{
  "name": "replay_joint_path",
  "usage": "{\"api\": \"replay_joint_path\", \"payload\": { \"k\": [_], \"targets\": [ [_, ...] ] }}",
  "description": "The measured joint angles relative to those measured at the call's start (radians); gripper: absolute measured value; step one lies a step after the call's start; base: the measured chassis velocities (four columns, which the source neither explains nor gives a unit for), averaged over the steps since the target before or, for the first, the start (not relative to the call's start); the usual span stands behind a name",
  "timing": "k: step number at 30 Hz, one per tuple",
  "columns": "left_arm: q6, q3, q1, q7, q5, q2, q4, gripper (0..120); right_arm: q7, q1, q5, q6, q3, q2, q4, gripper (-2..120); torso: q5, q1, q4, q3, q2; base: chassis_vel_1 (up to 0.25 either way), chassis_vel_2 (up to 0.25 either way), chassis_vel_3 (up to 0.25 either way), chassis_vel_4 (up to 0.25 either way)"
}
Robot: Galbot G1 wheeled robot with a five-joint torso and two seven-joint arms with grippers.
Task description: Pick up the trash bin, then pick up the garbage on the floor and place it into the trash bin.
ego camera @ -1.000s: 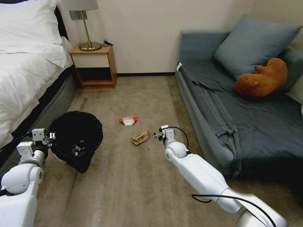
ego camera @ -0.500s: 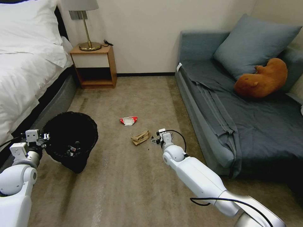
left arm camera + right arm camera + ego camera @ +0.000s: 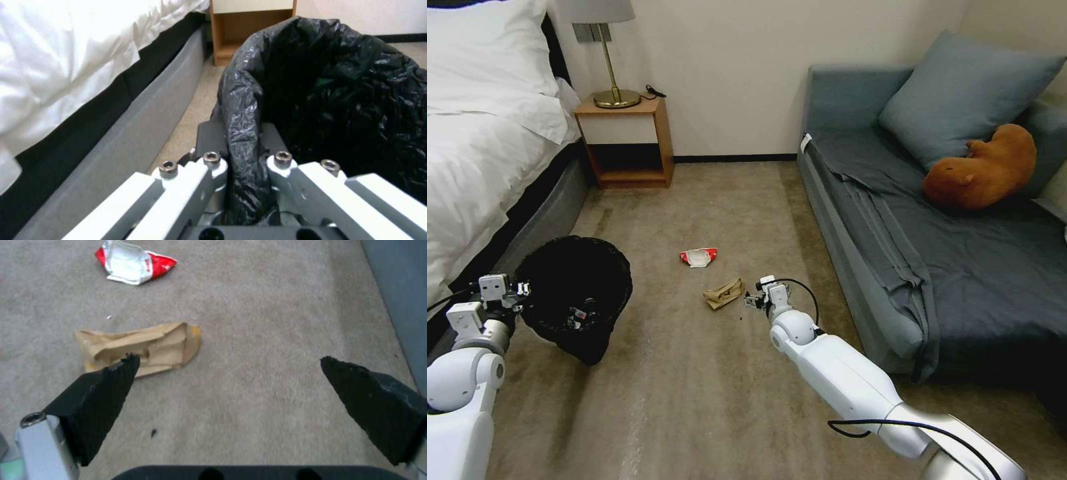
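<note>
The trash bin [image 3: 575, 287], lined with a crinkly black bag [image 3: 338, 86], hangs tilted at the lower left, and my left gripper [image 3: 517, 292] is shut on its rim [image 3: 242, 133]. Some litter lies inside it. On the carpet lie a crumpled brown paper [image 3: 724, 293] [image 3: 142, 348] and, farther off, a red-and-white wrapper [image 3: 698, 255] [image 3: 133, 262]. My right gripper [image 3: 754, 299] [image 3: 227, 370] hovers low just right of the brown paper, open with nothing between its fingers.
A white bed [image 3: 474, 133] runs along the left. A wooden nightstand [image 3: 625, 140] with a lamp stands at the back wall. A blue-grey sofa [image 3: 934, 220] with a pillow and brown plush toy fills the right. Open carpet lies between them.
My left arm drew the bin back and to the left, then held still. My right gripper sank and moved a little left toward the brown paper.
</note>
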Motion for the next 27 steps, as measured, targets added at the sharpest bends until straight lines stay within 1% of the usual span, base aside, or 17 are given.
{"api": "replay_joint_path", "payload": {
  "k": [13, 27],
  "targets": [
    [0.000, -0.003, 0.000, 0.003, 0.001, 0.002, 0.008, 4, -0.014, 0.002, -0.007, 0.008, -0.005, 0.005, -0.017, 100, 0.0001, 0.000, 0.0000, 0.000, 0.000, -0.076, 0.078, 0.072, -0.071],
    [0.001, -0.005, 0.008, 0.003, 0.003, 0.001, -0.001, 4, -0.014, -0.009, -0.011, 0.007, -0.002, 0.002, -0.007, 100, 0.0001, 0.000, 0.0000, 0.000, 0.000, -0.073, 0.076, 0.072, -0.075]
  ]
}}
